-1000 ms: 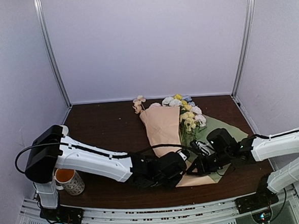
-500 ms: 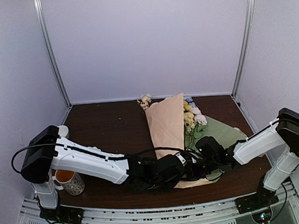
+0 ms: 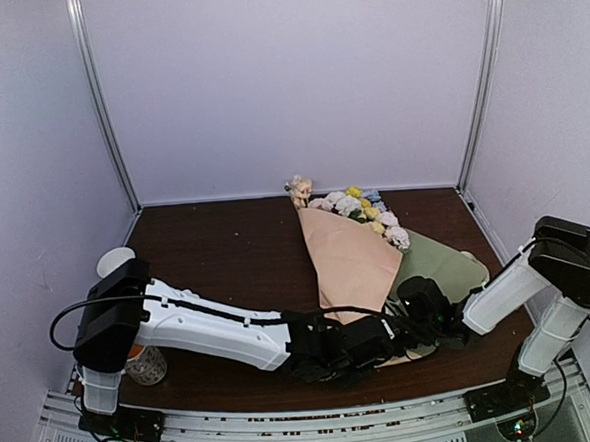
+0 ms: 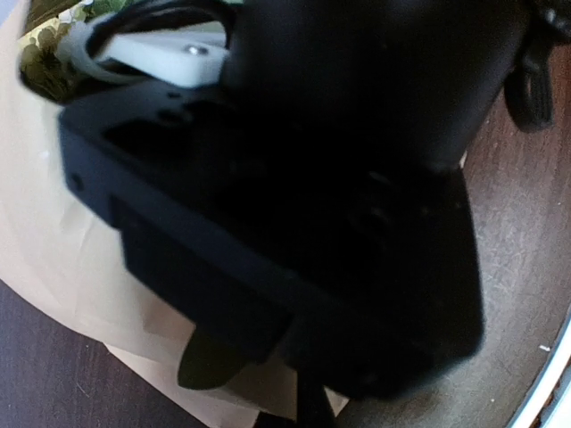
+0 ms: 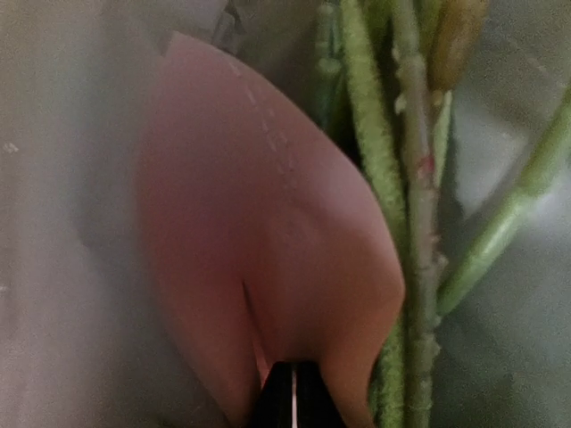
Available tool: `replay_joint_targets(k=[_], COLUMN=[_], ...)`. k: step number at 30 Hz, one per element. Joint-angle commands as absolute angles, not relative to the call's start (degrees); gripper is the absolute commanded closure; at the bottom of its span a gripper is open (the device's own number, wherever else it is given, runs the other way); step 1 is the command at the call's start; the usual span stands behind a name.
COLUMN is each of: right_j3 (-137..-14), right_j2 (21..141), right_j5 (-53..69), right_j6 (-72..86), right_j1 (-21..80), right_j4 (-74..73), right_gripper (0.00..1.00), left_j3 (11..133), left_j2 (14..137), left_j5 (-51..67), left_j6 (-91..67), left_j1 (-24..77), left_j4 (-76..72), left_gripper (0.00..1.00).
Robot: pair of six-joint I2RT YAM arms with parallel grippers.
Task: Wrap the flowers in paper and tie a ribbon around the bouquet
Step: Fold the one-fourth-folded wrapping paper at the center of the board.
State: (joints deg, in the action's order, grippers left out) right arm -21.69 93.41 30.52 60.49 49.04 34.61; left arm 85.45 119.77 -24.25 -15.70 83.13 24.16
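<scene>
While left gripper [image 3: 388, 336] sits pressed together by bouquet [image 3: 353, 263], right gripper [image 5: 292, 394] pinches paper [image 5: 268, 250] beside flowers [image 5: 415, 187].

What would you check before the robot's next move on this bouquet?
1. Paper folded over flower stems: ok.
2. Right tool shut on the paper's fold: ok.
3. Left tool holding anything: cannot tell; its camera is blocked.
4. Flower heads clear of both tools: ok.
5. Ribbon in sight: not ok; none visible in any view.
</scene>
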Motion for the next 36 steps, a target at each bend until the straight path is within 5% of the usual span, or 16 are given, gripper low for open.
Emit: replay_joint_targets(k=[1, 22, 30, 36], right_j3=[-20.17, -21.49, -24.16, -26.57], right_j2=[89.09, 52.98, 58.17, 65.32], right_j5=[25.29, 15.51, 21.14, 24.70], right_j6=[63.01, 52.12, 49.23, 46.96], right_j1=[48.35, 34.42, 34.19, 34.28], right_j4=[34.26, -1.59, 0.95, 3.66], right_gripper=[0.92, 0.66, 0.40, 0.38], left_j3=[88.53, 92.15, 92.80, 92.81], left_j2=[123.08, 126.66, 127.09, 127.22], left_j5=[-21.93, -20.37, -20.15, -20.04], left_j6=[-14.86, -15.44, -15.29, -15.21], left_j1=[84.29, 83.19, 83.23, 83.22], left_j4=[28.39, 31.73, 32.26, 32.26], left_gripper=[1.00, 1.00, 0.99, 0.98])
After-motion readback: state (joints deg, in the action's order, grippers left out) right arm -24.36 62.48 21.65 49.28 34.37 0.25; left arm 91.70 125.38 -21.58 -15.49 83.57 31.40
